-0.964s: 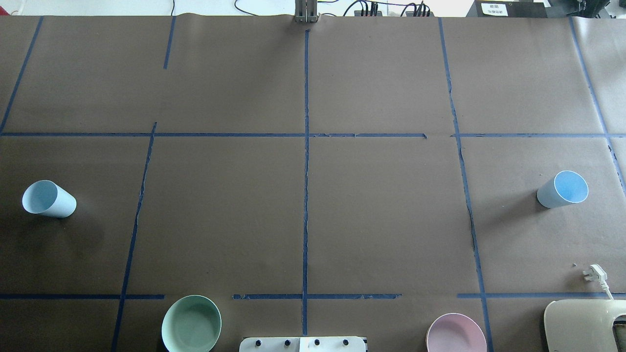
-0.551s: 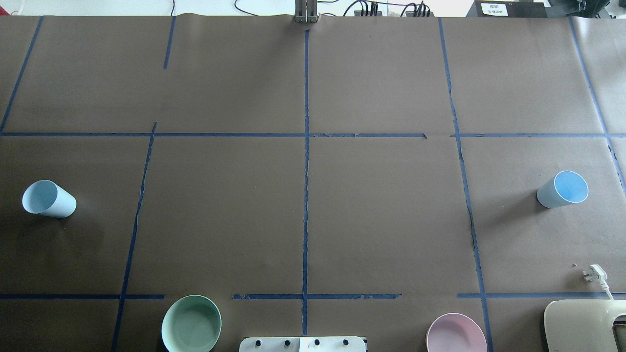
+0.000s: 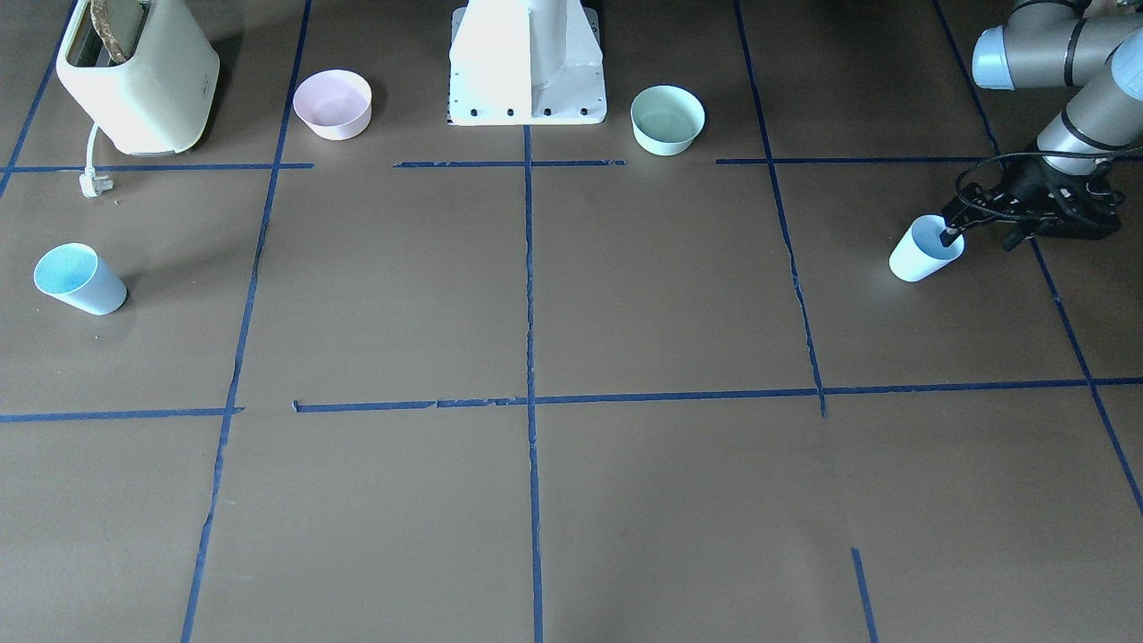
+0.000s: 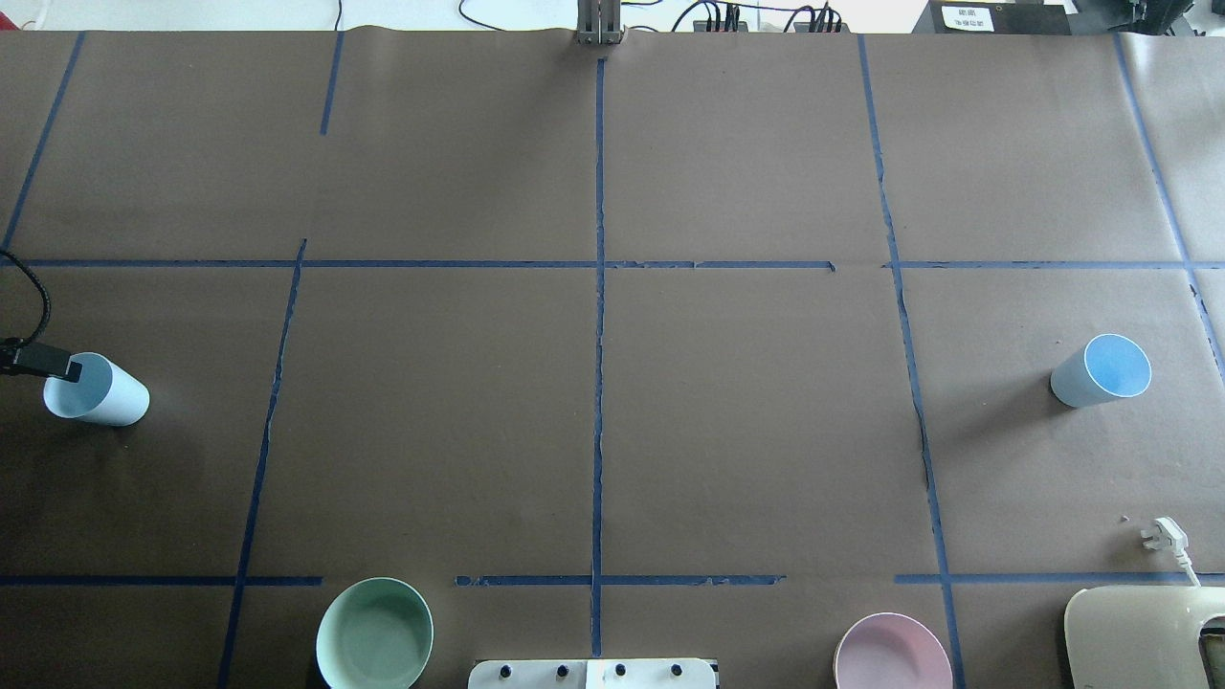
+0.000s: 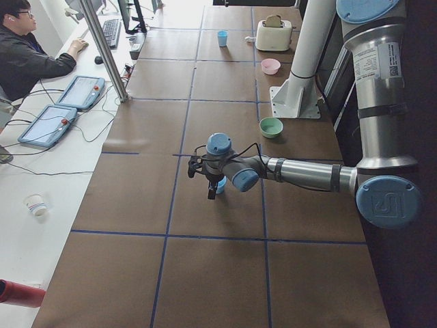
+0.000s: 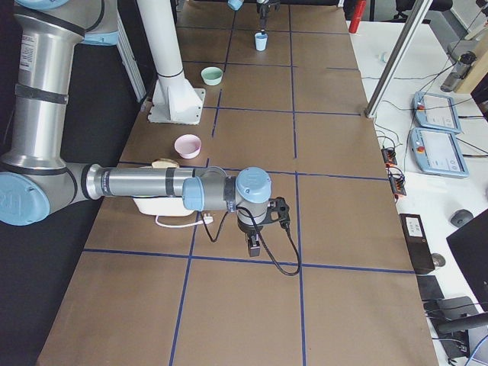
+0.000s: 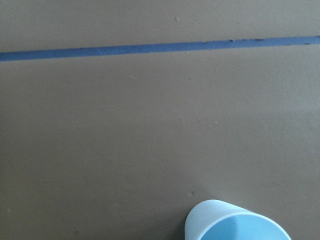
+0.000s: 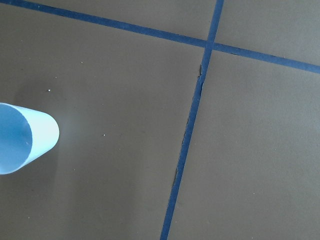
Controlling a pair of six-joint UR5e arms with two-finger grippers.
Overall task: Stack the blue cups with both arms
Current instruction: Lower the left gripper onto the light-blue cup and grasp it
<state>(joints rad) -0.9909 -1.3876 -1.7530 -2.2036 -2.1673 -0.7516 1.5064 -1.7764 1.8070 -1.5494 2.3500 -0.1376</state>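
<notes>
Two pale blue cups stand upright at opposite ends of the table. The left cup (image 4: 96,390) also shows in the front view (image 3: 926,252) and at the bottom edge of the left wrist view (image 7: 235,222). My left gripper (image 3: 980,236) looks open and straddles its rim: one finger (image 4: 59,366) dips inside, the other is outside. The right cup (image 4: 1101,371) stands alone, also at the left edge of the right wrist view (image 8: 22,145). My right gripper (image 6: 252,244) shows only in the right side view, pointing down; it is open.
A mint-green bowl (image 4: 374,633) and a pink bowl (image 4: 892,655) flank the white pedestal base (image 3: 527,62). A cream toaster (image 3: 134,76) with its loose plug (image 4: 1163,536) stands near the right cup. An operator (image 5: 27,55) sits beyond the table.
My left gripper's finger and its black cable have come into the overhead view at the left edge, down to the left cup's rim. Neither cup has moved.
</notes>
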